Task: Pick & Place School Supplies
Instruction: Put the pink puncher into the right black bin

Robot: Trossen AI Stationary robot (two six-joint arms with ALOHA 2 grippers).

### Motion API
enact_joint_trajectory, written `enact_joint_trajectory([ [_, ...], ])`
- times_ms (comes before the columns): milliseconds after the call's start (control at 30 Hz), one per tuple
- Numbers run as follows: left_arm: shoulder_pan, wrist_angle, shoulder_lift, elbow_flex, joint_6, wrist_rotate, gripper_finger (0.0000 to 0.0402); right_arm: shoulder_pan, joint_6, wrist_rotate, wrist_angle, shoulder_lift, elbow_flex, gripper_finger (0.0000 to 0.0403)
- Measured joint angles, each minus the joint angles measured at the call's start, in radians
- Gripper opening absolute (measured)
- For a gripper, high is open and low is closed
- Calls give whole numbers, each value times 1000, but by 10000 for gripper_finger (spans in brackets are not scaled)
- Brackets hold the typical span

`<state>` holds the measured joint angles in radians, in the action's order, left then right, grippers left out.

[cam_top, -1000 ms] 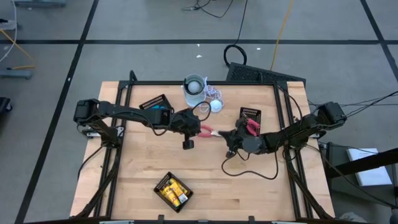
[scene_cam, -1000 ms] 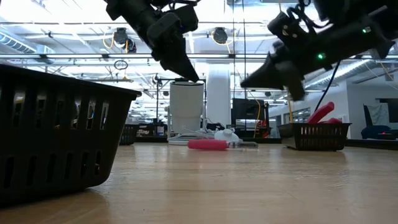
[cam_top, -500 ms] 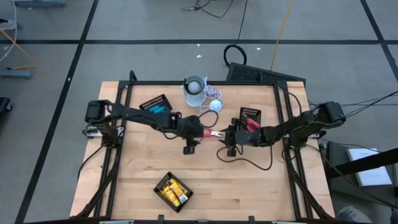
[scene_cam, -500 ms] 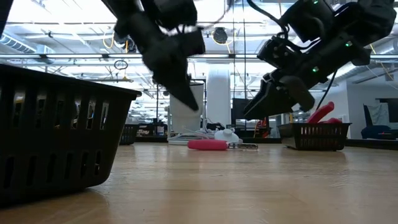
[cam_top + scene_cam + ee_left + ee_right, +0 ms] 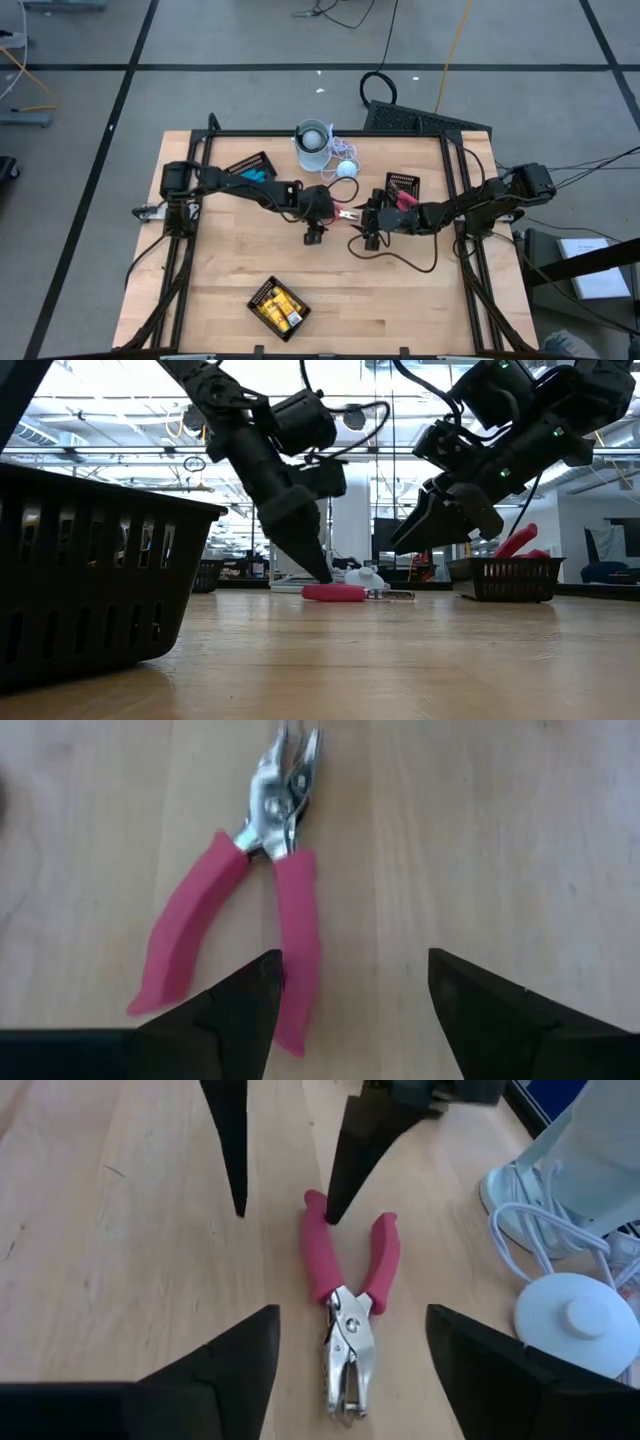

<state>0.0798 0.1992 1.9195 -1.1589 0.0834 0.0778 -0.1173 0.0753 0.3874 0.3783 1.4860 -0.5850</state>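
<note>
Left gripper (image 5: 285,1160) wide, one finger touching the pliers (image 5: 345,1305) mid-worktop; next: centre, close. Right gripper (image 5: 350,1370) wide, facing.

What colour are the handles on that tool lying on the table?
Pinkish red handles, with a shiny metal head; clearest in the right wrist view.

The pliers (image 5: 346,1300), red-handled, lie flat on the wooden surface (image 5: 120,1250). The left claw (image 5: 285,1155) points down, fingers apart, one tip touching a handle's end. The right claw (image 5: 350,1370) is spread wide. A white disc (image 5: 572,1318) lies nearby.
</note>
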Motion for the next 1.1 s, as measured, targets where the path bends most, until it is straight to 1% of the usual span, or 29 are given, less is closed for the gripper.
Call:
enact_joint_trajectory([
  [167,1,26,57,-52,13,-5,255,0,6,0,4,0,0,238],
  [267,0,63,92,-86,14,-39,254,0,6,0,7,0,0,238],
  [367,1,76,109,-105,17,-72,234,0,8,0,8,0,0,238],
  [433,4,83,116,-111,20,-83,207,0,5,0,8,0,0,238],
  [500,4,82,117,-111,19,-84,168,0,6,1,7,0,0,238],
  [567,5,82,117,-111,21,-97,115,0,6,1,7,0,0,238],
  [633,5,82,115,-111,27,-109,51,-1,4,-4,7,0,0,237],
  [667,6,80,113,-111,28,-107,39,-1,1,-23,7,0,0,238],
  [733,5,73,113,-111,27,-110,39,-1,-10,-48,7,0,0,237],
  [867,-6,113,114,-148,21,-111,39,-1,-37,-48,5,0,0,238],
  [967,-42,118,114,-180,24,-157,39,0,-38,-47,2,0,0,238],
  [1033,-64,158,114,-215,35,-181,39,0,-40,-32,-1,0,0,238],
  [1100,-79,174,113,-243,40,-184,39,0,-49,6,-24,0,0,238],
])
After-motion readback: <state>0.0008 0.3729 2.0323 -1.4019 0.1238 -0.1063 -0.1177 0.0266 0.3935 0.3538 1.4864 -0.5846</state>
